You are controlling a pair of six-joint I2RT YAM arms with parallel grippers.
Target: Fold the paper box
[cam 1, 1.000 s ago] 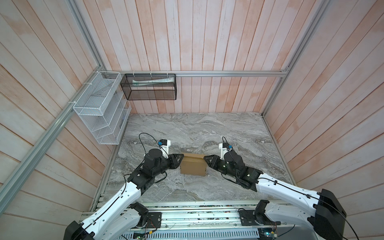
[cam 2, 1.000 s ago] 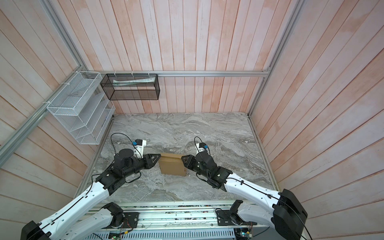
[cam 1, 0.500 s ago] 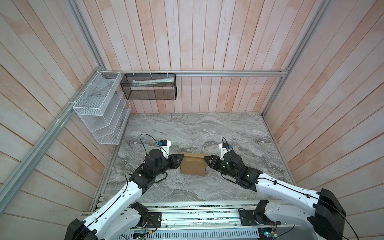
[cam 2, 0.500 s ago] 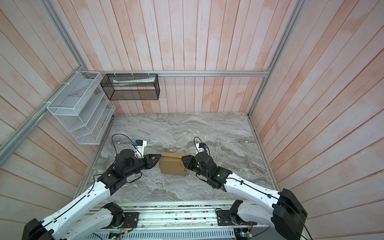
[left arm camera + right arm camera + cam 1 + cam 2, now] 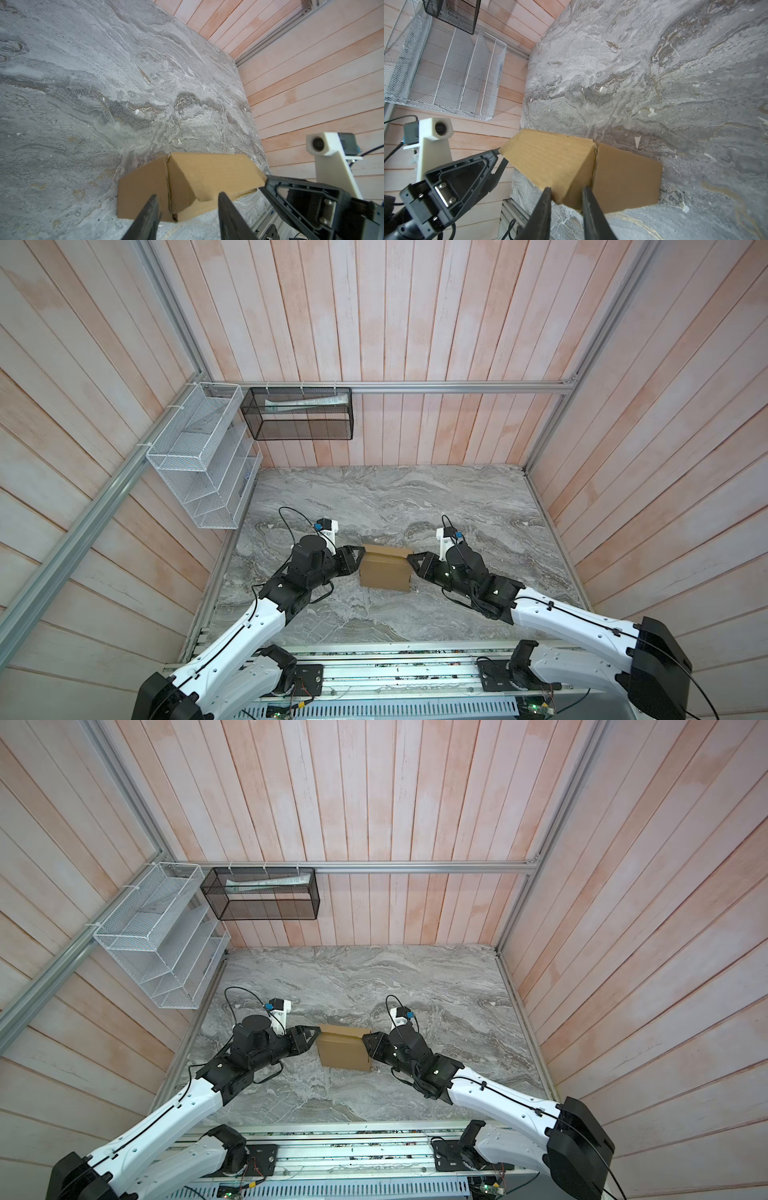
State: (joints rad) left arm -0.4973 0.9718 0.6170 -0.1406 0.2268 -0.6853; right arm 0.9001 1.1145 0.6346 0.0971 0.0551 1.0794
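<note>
The paper box [image 5: 384,572] [image 5: 344,1050] is plain brown cardboard, near the table's front middle. Its lid panel [image 5: 207,172] slopes up, not lying flat. My left gripper [image 5: 358,558] [image 5: 188,197] is at the box's left end, open, its fingers straddling the end seam without touching it. My right gripper [image 5: 411,562] [image 5: 566,189] is at the right end, with both fingers pressed on the near corner of the box [image 5: 550,158]. Each wrist view shows the opposite gripper's tip at the box's far end.
A white wire rack [image 5: 203,456] hangs on the left wall and a black mesh basket [image 5: 299,414] on the back wall. Wooden walls close in the grey marble table [image 5: 395,497]. A metal rail [image 5: 374,672] runs along the front edge.
My left gripper's jaws have spread wider at the box's left end. The right jaws have narrowed slightly on the corner. The box and both arms have hardly moved.
</note>
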